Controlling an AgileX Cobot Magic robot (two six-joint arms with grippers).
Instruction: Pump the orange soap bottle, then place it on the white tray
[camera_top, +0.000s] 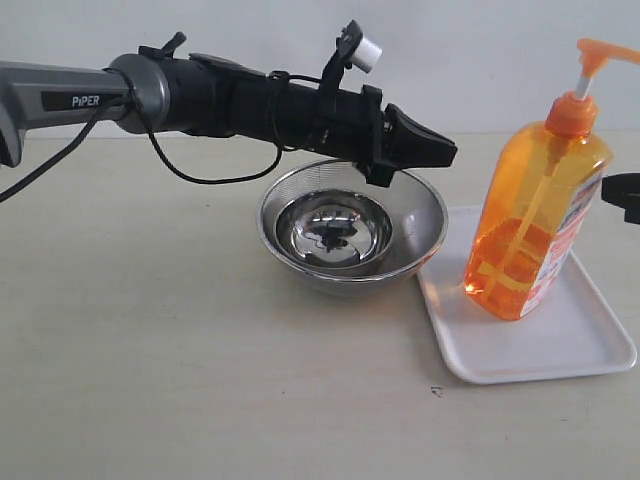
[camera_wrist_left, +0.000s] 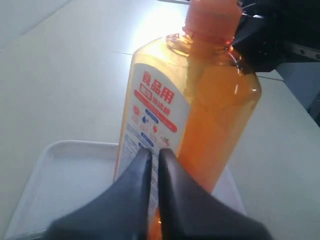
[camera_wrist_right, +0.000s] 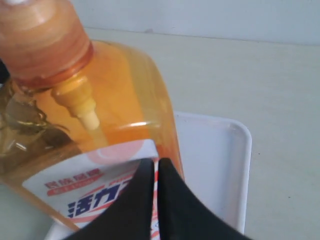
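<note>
Exterior view: left claw (camera_top: 448, 152), shut and empty over the bowl (camera_top: 285, 205), points at the near-upright bottle (camera_top: 535, 220) standing on the tray (camera_top: 580, 345) just ahead; right claw (camera_wrist_right: 151, 162), also shut, waits nearer, beside its far shoulder.

Pale table (camera_top: 150, 350) with steel bowl (camera_top: 425, 238) just beside white tray (camera_top: 575, 335)
</note>
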